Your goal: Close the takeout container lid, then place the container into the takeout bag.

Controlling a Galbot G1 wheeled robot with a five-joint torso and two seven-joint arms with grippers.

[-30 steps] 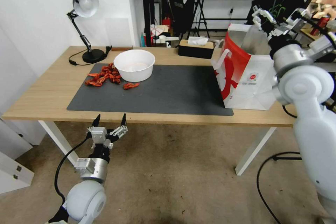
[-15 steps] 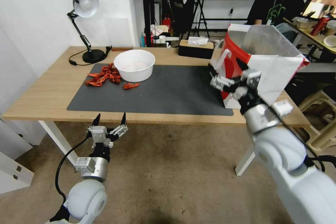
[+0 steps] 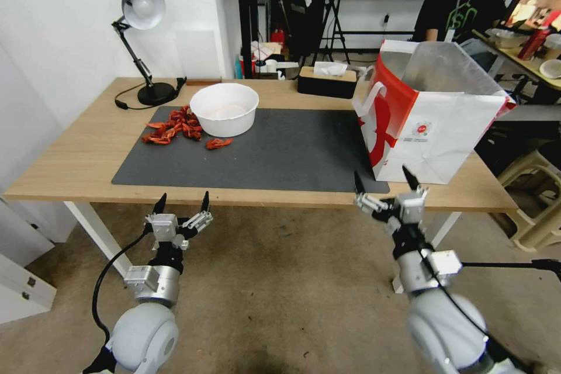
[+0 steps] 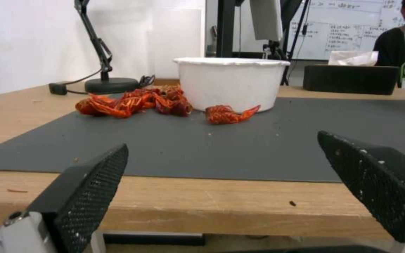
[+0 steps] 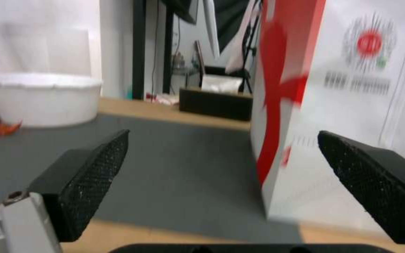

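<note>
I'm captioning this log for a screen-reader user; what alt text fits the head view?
Both grippers, left gripper and right gripper, hang open and empty below the wooden table's near edge. On it, a white and red takeout bag stands at the right and a white bowl beside red crayfish at the left.

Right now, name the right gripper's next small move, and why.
Probably draw it on back and down to its parked place beside the left one: the right gripper hangs open and empty before the table edge, apart from the upright takeout bag. The left gripper hangs open likewise.
</note>
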